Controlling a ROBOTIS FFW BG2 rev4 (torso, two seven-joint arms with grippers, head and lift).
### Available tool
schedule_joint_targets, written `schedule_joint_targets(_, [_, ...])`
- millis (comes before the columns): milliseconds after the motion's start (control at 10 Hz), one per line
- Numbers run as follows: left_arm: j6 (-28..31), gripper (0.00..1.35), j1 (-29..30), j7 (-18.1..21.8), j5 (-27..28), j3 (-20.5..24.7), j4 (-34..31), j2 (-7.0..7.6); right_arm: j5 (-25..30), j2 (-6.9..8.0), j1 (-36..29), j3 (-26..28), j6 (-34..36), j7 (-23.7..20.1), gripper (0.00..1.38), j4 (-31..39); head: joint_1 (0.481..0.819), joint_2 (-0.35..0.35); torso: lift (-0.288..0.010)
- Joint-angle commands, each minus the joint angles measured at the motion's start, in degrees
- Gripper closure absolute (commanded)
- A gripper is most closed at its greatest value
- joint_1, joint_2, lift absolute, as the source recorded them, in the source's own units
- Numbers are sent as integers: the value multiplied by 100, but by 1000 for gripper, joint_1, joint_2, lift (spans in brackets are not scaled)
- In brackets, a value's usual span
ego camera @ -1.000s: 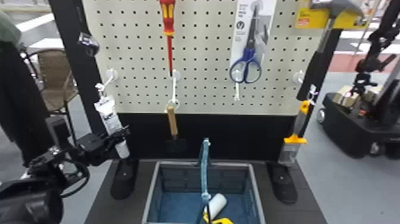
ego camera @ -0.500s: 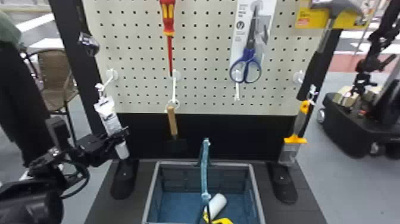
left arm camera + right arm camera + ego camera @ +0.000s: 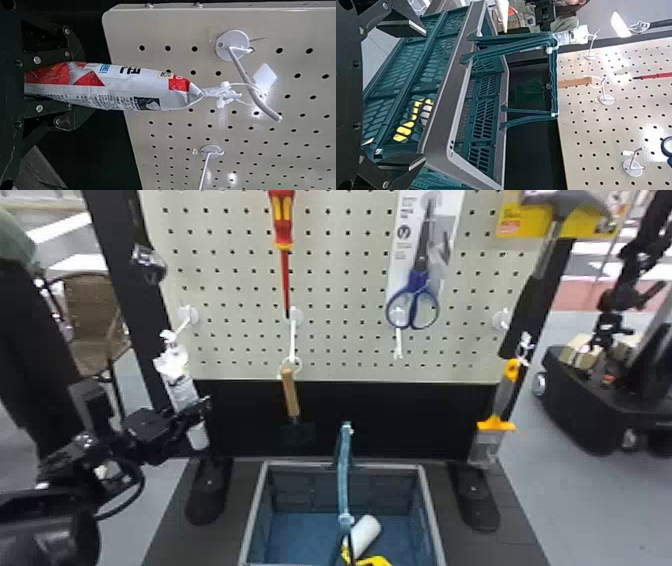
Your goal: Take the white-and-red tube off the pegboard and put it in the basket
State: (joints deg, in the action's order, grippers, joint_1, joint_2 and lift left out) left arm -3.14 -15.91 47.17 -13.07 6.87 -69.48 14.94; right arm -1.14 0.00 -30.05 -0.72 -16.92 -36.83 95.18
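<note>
Rising slightly in the head view, the left gripper [image 3: 192, 415] has brought the white-and-red tube [image 3: 178, 382] a little higher than it was half a second ago, and the two have shifted together. That reads as the first part of the unhooking, with the carry to the basket [image 3: 254, 510] still ahead. The tube is near the pegboard [image 3: 335, 290]'s lower left corner, just below the hook [image 3: 185, 322] there, clasped by the gripper around its lower part. Its long axis is steep, close to upright, the tied end up toward the hook and the foot leaning a little toward the basket, which sits below the board's bottom edge.

In the left wrist view the tube lies between that gripper's two fingers, its printed body running straight out from them and narrowing toward the hook. The tie [image 3: 224, 94] at that end has its thin loop around the hook's rod, short of the rod's free tip, so the tube is not yet free. The loop probably needs to slide out past the tip; a plain downward pull could catch it.

In the right wrist view the right gripper [image 3: 424, 95] waits beside the basket, its fingers spread wide and grasping nothing.
</note>
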Motion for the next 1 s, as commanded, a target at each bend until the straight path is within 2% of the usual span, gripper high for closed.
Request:
schedule_joint_targets(0, [-37, 1196, 155, -76, 68, 113, -259, -53, 0, 5, -12, 2, 13, 0, 183, -5, 549, 0, -100])
schedule_joint_targets(500, [-169, 1196, 548, -217, 147, 368, -836, -106, 18, 5, -25, 2, 66, 0, 183, -5, 549, 0, -100])
schedule_joint_targets(700, [-239, 1196, 758, -314, 217, 491, -1005, -194, 18, 5, -25, 2, 75, 0, 183, -5, 549, 0, -100])
schedule_joint_targets(900, [-187, 1196, 1151, -595, -11, 588, -1511, -396, 18, 5, -37, 2, 83, 0, 183, -5, 549, 0, -100])
